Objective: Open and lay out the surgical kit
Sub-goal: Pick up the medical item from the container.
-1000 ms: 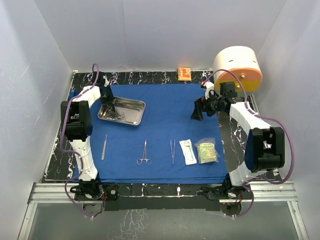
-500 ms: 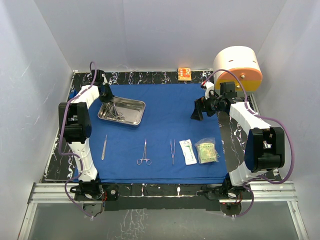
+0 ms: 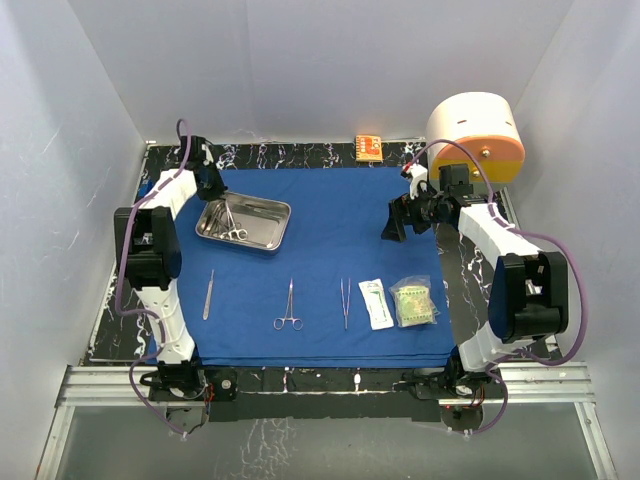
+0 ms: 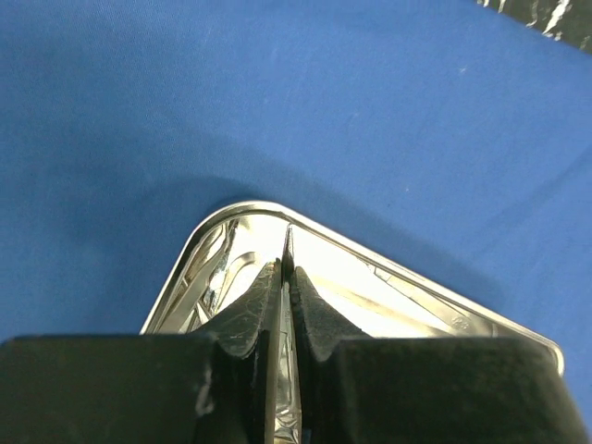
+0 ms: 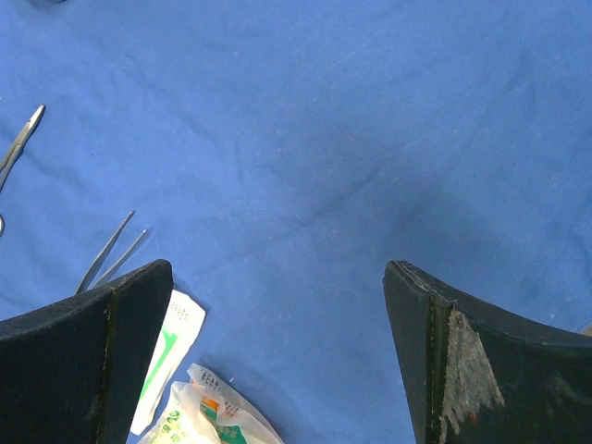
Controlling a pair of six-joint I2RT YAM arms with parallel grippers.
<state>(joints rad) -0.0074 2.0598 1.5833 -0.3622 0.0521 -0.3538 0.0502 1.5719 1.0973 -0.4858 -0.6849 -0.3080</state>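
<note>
One slim instrument (image 4: 287, 245) in the steel tray (image 3: 265, 225): your left gripper (image 4: 287, 270) has just pinched shut on it and is already lifting it. Right gripper (image 5: 277, 268) jaws spread, empty.

No legible txt anywhere. Green print on packets (image 5: 172, 344) + marks on orange box (image 3: 369, 148): too blurred.

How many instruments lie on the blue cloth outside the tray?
3, in a row along the near side: a slim tool left, ring-handled forceps middle, tweezers right. More lie tangled in the tray, too jumbled to count.
</note>
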